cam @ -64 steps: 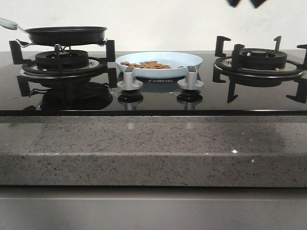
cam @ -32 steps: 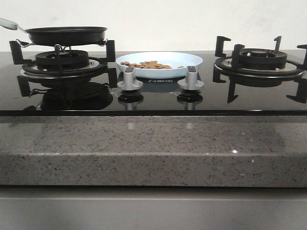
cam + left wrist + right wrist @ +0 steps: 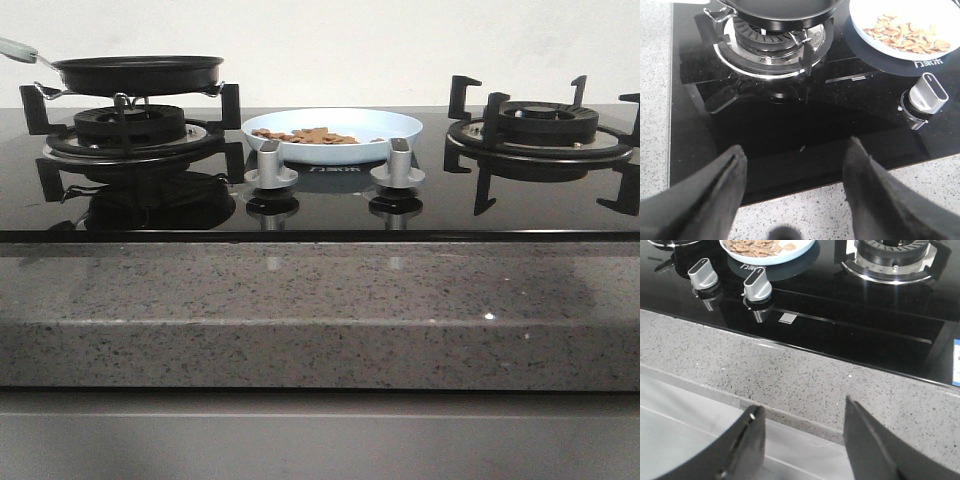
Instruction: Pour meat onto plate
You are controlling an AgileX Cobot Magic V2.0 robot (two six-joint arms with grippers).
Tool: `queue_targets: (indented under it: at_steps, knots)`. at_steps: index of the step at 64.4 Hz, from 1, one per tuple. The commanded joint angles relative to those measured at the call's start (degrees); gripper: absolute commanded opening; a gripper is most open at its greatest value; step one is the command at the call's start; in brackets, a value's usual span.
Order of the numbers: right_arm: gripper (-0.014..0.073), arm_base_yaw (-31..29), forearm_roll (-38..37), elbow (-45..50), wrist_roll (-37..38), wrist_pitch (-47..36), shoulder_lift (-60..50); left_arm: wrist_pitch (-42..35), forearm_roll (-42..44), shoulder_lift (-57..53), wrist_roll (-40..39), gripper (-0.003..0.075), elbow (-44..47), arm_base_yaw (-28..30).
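The pale blue plate [image 3: 333,134] rests on the black glass hob between the two burners, and the meat [image 3: 306,135] lies on it as small orange-brown pieces. The plate [image 3: 905,31] and meat [image 3: 903,34] also show in the left wrist view, and the plate [image 3: 768,250] and meat [image 3: 756,246] in the right wrist view. My left gripper [image 3: 796,152] is open and empty above the hob's front edge, near the left burner. Open and empty too, my right gripper [image 3: 802,412] hangs over the stone counter's front edge. Neither gripper shows in the front view.
A black frying pan [image 3: 137,72] with a pale handle sits on the left burner [image 3: 130,126]. The right burner [image 3: 541,130] carries nothing. Two silver knobs [image 3: 271,162] [image 3: 398,162] stand in front of the plate. A grey speckled counter [image 3: 320,310] runs along the front.
Two seconds ago dark gripper tips showed at the top right of the front view. They have since left the view. Nothing on the hob has moved.
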Motion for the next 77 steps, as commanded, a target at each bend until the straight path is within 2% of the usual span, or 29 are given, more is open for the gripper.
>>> queue_targets:
  at_steps: [1,8,12,15,20,30,38,77]
  knots:
    - [0.0392,-0.2,-0.3,-1.6,0.0,-4.1,0.8,-4.3,-1.0,-0.7,-0.6,0.0419,-1.6,-0.4]
    - [0.0380,-0.2,-0.3,-1.6,0.0,-4.0,0.8,-4.3,-1.0,-0.7,-0.6,0.0419,-1.6,-0.4]
    - [0.0309,-0.2,-0.3,-1.6,0.0,-4.0,0.8,-4.3,-1.0,-0.4,-0.6,0.0417,-1.6,-0.4]
    - [0.0224,-0.2,-0.3,-1.6,0.0,-4.0,0.8,-4.2,-1.0,-0.3,-0.6,0.0402,-1.6,-0.4]
    - [0.0107,-0.2,-0.3,-1.6,0.0,-4.0,0.8,-3.8,-1.0,0.0,-0.6,0.0336,-1.6,-0.4]
    - [-0.0073,-0.2,-0.3,-1.6,0.0,-4.0,0.8,-3.7,-1.0,0.0,-0.6,0.0130,-1.6,-0.4]
    - [-0.0069,-0.2,-0.3,-1.6,0.0,-3.9,0.8,-3.8,-1.0,0.0,-0.6,-0.0020,-1.6,-0.4]
    - [-0.0069,-0.2,-0.2,-1.6,0.0,-3.6,0.8,-4.1,-0.9,-0.9,-0.3,-0.0020,-1.3,-0.9]
